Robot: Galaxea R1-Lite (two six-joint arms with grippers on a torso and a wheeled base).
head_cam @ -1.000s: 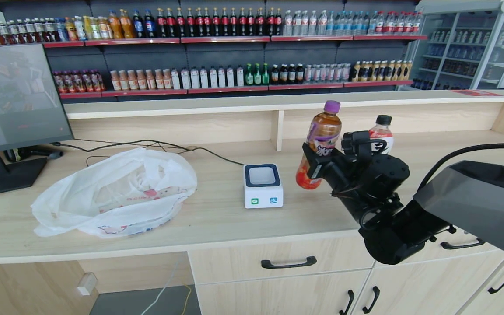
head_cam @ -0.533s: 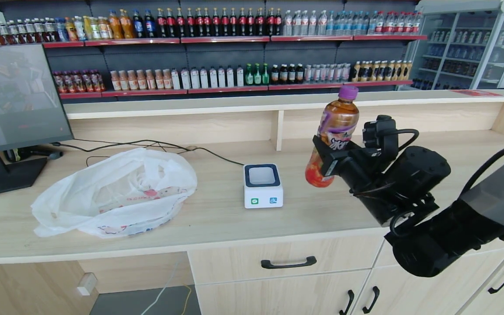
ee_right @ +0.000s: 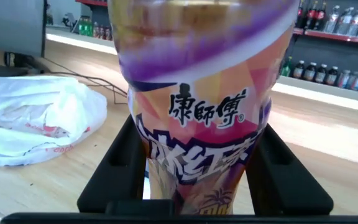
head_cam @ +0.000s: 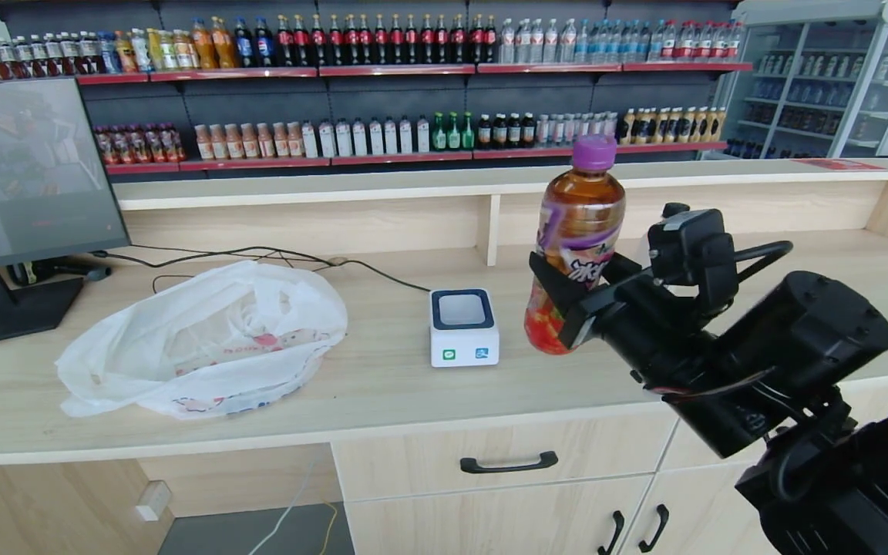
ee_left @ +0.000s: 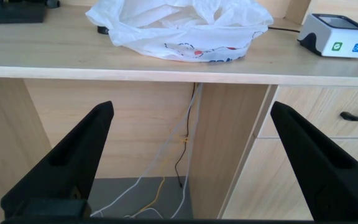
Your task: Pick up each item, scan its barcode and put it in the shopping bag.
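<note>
Left wrist view has the left tool (ee_left: pixel 191 109) hanging below the edge of the pale wooden bench (ee_left: pixel 166 62), its two black fingers spread wide with nothing between them. Up on the bench, the crumpled white plastic shopping bag (head_cam: pixel 205 339) lies with its mouth slack. At its three o'clock, apart from it, sits the small white box scanner (head_cam: pixel 463 327) with a dark-framed window on top. At the scanner's three o'clock, held clear of the bench, the amber drink bottle (head_cam: pixel 579 216) with a purple cap and a purple-and-orange label stands nearly upright in the right tool (head_cam: pixel 563 304), whose black fingers clamp its lower label from both sides. The step in hand looks to be the scan. I would carry the bottle toward nine o'clock until it hangs over the window, then roll the wrist so the barcode, which I cannot find on the label face shown, looks down at the glass, keeping the base clear of the box and the squeeze steady.
</note>
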